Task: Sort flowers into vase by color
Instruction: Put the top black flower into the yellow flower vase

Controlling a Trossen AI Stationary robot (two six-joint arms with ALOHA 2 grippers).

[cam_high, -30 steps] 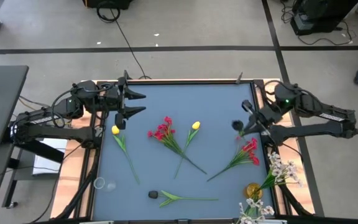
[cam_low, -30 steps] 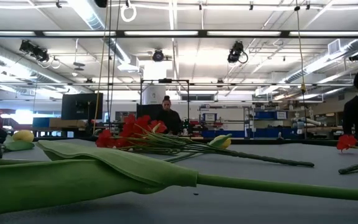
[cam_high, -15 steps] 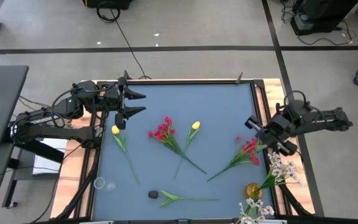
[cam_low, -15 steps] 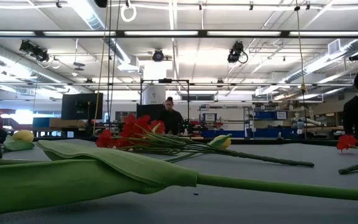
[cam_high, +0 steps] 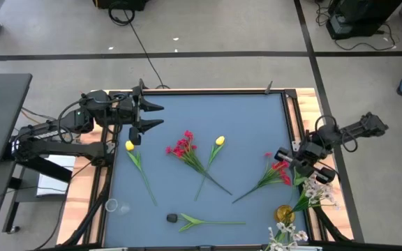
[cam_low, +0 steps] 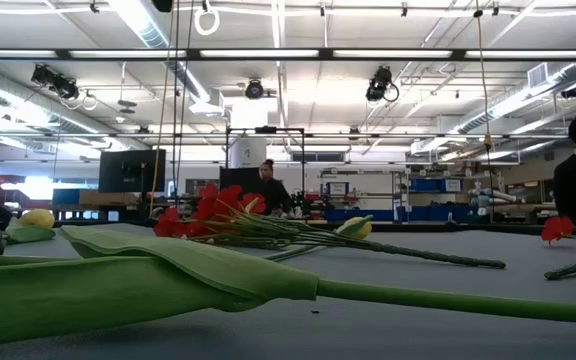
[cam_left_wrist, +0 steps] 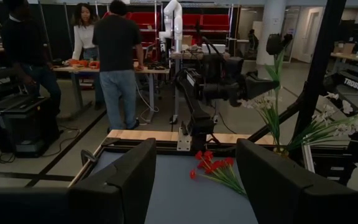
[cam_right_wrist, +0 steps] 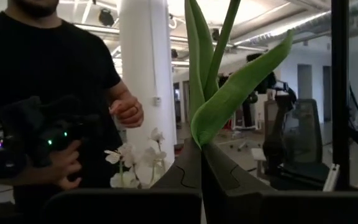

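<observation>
High view was taken first: the sorting was judged barely begun. White sprays point(cam_high: 317, 189) were seen upright at the lower right corner of the desk point(cam_high: 243, 115), next to an amber vase point(cam_high: 283, 213), and appeared to be already placed, though their bases could not be made out.

Five flowers were noted lying loose on the desk:
- A yellow tulip point(cam_high: 130, 146) lay at centre left.
- A red cluster point(cam_high: 181, 146) lay near the centre.
- A second tulip point(cam_high: 219, 141) lay just to the right of it, with the stems of the two crossing.
- A second red cluster point(cam_high: 279, 169) lay at centre right.
- A dark bud point(cam_high: 172, 218) lay along the lower edge.

All five were judged to be awaiting sorting.

In the right wrist view, the right claw point(cam_right_wrist: 201, 152) was found clamped tight on a green-stemmed flower point(cam_right_wrist: 229, 93), with the leaves rising above the fingers. The bloom was not visible there, but the left wrist view showed it as a dark bud. In the high view, that arm was placed at the right edge of the desk, above the second red cluster.

The left claw point(cam_high: 155, 116) was recorded parked at the upper left of the desk, spread wide and empty.

Obstructions were noted. The crossed stems at the centre were judged likely to drag one another when lifted. A person in a dark shirt point(cam_right_wrist: 48, 81) was seen close beyond the right arm. Other people point(cam_left_wrist: 120, 56) were seen farther off in the room.
</observation>
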